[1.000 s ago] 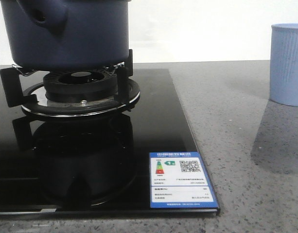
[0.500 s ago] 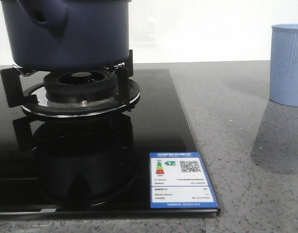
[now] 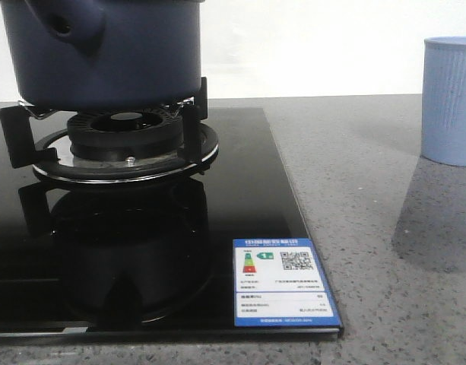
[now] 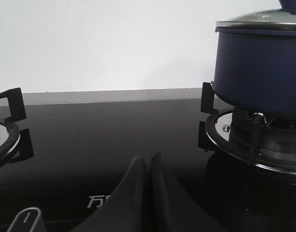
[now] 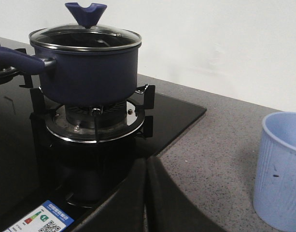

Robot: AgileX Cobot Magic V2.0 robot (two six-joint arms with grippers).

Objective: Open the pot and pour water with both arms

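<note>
Right wrist view: the pot (image 5: 90, 72) is seen seated on the burner grate (image 5: 94, 123) of a black glass hob (image 5: 176, 113), its glass lid (image 5: 85, 38) in place with a blue knob (image 5: 86, 13) on top and a long blue handle (image 5: 15, 59) projecting to one side. A light blue ribbed cup (image 5: 280, 169) stands on the grey speckled tabletop (image 5: 210, 159), well apart from the pot.

The right end effector (image 5: 146, 193) is seen with its fingers pressed together and nothing held, short of the burner. The left end effector (image 4: 148, 193) is likewise closed on nothing, low over the hob and beside the pot (image 4: 259, 72).

The pot is judged rigid and fairly heavy if water is inside, so the handle would best be gripped firmly. The lid looks smooth and breakable; the notched knob is the likely hold.
</note>
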